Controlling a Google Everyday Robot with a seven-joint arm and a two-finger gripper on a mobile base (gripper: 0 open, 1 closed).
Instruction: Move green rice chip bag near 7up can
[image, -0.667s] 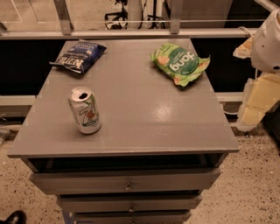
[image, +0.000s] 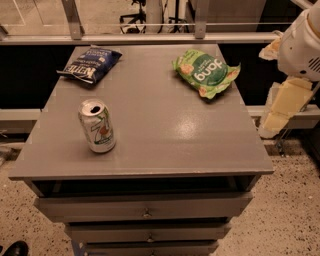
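Observation:
The green rice chip bag (image: 206, 73) lies flat at the far right of the grey table top (image: 165, 135), its white lettering upside down to me. The 7up can (image: 97, 125) stands upright and opened near the front left. They are far apart. My arm (image: 300, 47) is off the table's right side, level with the bag. My gripper (image: 271, 49) shows plainly as large pale fingers below the arm's white housing, to the right of the bag and apart from it. It holds nothing that I can see.
A dark blue chip bag (image: 91, 64) lies at the far left of the table. Drawers (image: 145, 210) sit under the top at the front. A rail and glass wall (image: 150, 37) run behind the table. Speckled floor surrounds it.

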